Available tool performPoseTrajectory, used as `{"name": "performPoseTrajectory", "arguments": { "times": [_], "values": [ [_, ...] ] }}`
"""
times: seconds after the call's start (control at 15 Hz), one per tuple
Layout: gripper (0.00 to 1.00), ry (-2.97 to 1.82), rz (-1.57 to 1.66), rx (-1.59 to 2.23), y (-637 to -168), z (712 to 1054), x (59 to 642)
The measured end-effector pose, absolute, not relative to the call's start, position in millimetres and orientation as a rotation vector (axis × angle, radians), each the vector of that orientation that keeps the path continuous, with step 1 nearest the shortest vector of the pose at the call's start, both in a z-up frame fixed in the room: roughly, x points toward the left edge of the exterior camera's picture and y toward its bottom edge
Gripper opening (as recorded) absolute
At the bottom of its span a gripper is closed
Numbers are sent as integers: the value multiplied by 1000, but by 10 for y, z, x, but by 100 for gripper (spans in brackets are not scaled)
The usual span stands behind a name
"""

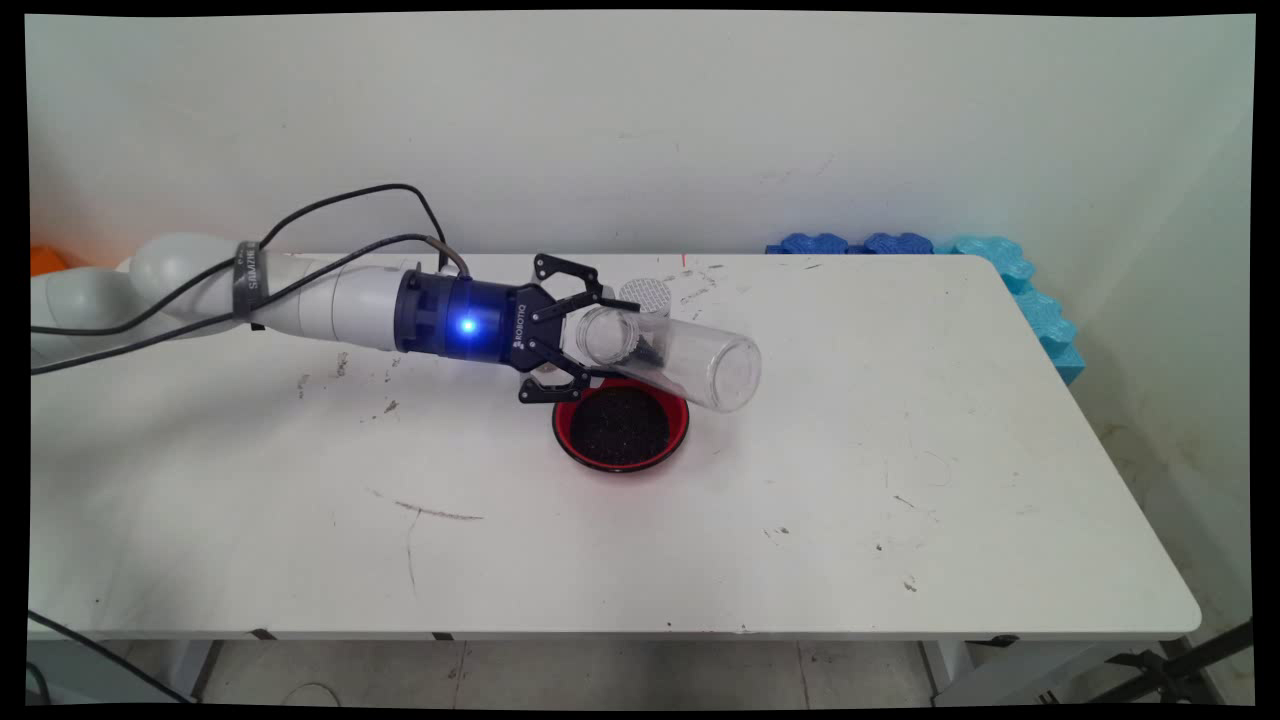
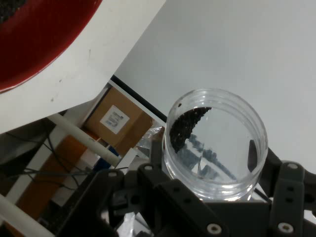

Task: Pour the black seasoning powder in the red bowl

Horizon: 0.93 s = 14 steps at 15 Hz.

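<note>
White surface (image 1: 900,480), scuffed and marked, stood against a pale wall, with blue foam pieces (image 1: 1010,262) along its far right corner. We logged the arm reaching in from the left, roughly level, its gripper (image 1: 590,335) clenched around a clear plastic jar (image 1: 690,360). We saw the jar lying nearly on its side, its closed base pointing right and slightly down, its mouth near the gripper and just above the far rim of a red bowl (image 1: 620,430). The bowl sat on the surface and held a dark granular heap (image 1: 620,425). A round perforated lid (image 1: 645,295) lay just behind the jar.

In the hand view the jar (image 2: 215,140) showed a small patch of dark grains (image 2: 185,126) clinging to its inner wall, the rest looking empty. The red bowl (image 2: 39,44) filled the upper left corner there.

Our judgement: the hold had to stay firm on the smooth wall, and any further tipping should be slow, mouth kept over the bowl, so that stray grains did not land on the surface
</note>
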<state>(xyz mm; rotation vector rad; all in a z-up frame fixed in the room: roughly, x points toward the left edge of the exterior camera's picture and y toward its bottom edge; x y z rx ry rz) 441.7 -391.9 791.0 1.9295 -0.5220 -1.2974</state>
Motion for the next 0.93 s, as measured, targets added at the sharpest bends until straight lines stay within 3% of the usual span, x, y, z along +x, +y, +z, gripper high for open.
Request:
{"name": "performPoseTrajectory", "arguments": {
  "times": [0.93],
  "values": [
    [0,-818,-1136,1818,-3831,8037,4237]
  ]
}}
